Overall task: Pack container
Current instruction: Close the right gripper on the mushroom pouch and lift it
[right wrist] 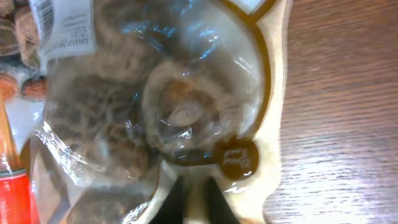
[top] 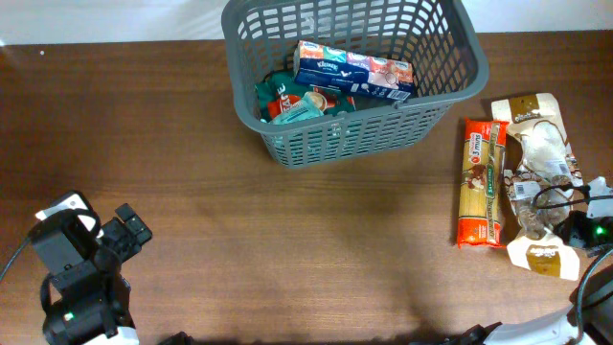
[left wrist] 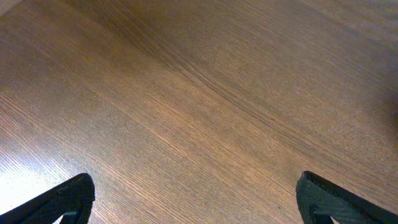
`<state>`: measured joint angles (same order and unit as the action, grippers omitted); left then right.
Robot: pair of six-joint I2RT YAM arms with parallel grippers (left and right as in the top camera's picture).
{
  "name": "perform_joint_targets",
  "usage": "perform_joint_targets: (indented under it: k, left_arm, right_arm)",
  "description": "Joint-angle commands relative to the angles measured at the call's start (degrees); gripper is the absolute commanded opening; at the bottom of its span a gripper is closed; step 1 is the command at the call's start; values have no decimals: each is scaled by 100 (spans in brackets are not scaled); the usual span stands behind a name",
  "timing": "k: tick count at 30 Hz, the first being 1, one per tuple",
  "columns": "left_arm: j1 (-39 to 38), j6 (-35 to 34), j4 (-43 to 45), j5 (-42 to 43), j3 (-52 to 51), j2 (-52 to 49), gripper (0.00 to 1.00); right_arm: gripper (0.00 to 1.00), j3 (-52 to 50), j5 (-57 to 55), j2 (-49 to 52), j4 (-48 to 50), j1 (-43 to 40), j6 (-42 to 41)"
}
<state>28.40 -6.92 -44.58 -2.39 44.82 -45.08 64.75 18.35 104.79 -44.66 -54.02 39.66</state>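
Note:
The container (top: 364,134) is a dark grey lattice basket at the back centre of the table. It holds a blue box (top: 354,72) and green packets (top: 297,103). A cream bag of dried mushrooms (top: 541,153) lies at the far right, next to a red-and-yellow pasta packet (top: 482,182). My right gripper (top: 563,228) sits at the bag's near end. In the right wrist view, the gripper (right wrist: 191,180) is shut on the cream edge of the bag (right wrist: 155,106). My left gripper (top: 129,230) rests at the front left. It stands open (left wrist: 196,186) over bare wood, with nothing between its fingers.
The brown wooden table (top: 287,240) stretches between the two arms. The pasta packet lies lengthwise just left of the mushroom bag, touching or nearly touching it. The right arm's cables (top: 584,196) trail over the bag's near half.

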Motion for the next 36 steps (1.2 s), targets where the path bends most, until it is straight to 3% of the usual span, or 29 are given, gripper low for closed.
perform_joint_targets:
  k: [1,10,11,12,17,36]
  left_arm:
    - [-28,52,-4,-63,-22,4,99]
    - [-28,52,-4,-63,-22,4,99]
    - [-28,52,-4,-63,-22,4,99]
    - [-28,52,-4,-63,-22,4,99]
    - [-28,52,-4,-63,-22,4,99]
    - [-28,52,-2,-61,-22,4,99]
  right_arm:
    - [4,-122,-94,157,-24,-4,57]
    - [4,-122,-72,157,-26,-4,57]
    - [8,-122,-72,157,-24,-4,57]
    - [19,-122,-72,157,-24,-4,57]
    - [99,-122,-46,157,15,-4,57]
    - [99,-92,844,155,96,0,798]
